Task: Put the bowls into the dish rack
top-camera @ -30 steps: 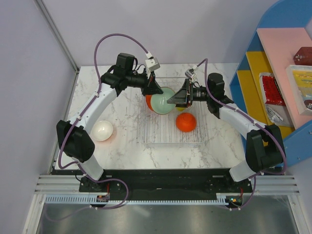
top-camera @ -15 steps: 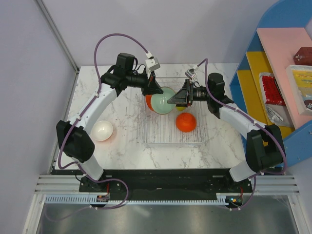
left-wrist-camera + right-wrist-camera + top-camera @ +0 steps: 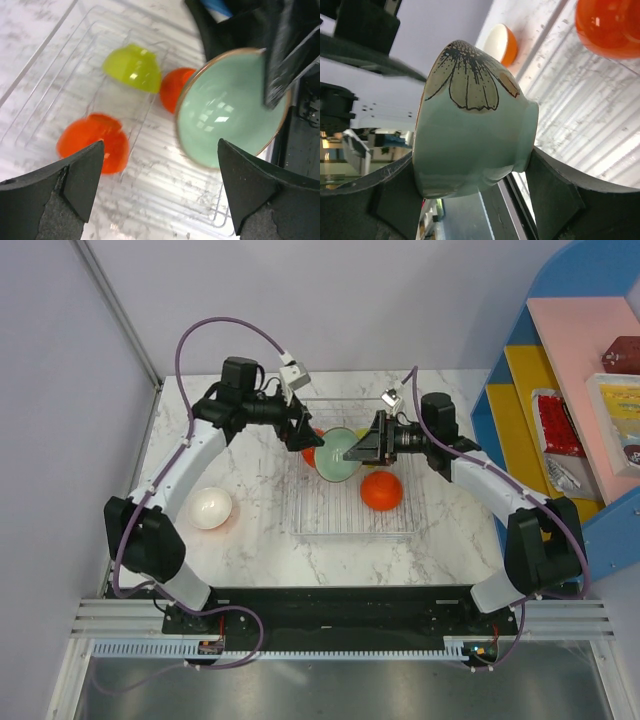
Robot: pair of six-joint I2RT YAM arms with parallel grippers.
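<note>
My right gripper point(image 3: 360, 448) point(image 3: 475, 175) is shut on the pale mint bowl point(image 3: 338, 456) point(image 3: 470, 135) point(image 3: 227, 107), which tilts on its side over the back of the clear dish rack point(image 3: 350, 525) point(image 3: 165, 200). My left gripper point(image 3: 298, 432) point(image 3: 161, 165) stands open and empty just left of that bowl, apart from it. In the rack lie a red-orange bowl point(image 3: 381, 491) point(image 3: 607, 25), a second orange bowl point(image 3: 311, 451) point(image 3: 95, 142) and a lime-green bowl point(image 3: 132, 67). A white bowl point(image 3: 211, 508) point(image 3: 502, 45) with an orange outside sits on the table left of the rack.
A blue and pink shelf unit point(image 3: 560, 390) with packets stands at the right edge of the marble table point(image 3: 250, 540). A grey wall panel runs along the left side.
My left gripper has opened, let go of the mint bowl and drawn back to the left. My right gripper has closed on the bowl, which now tilts more.
</note>
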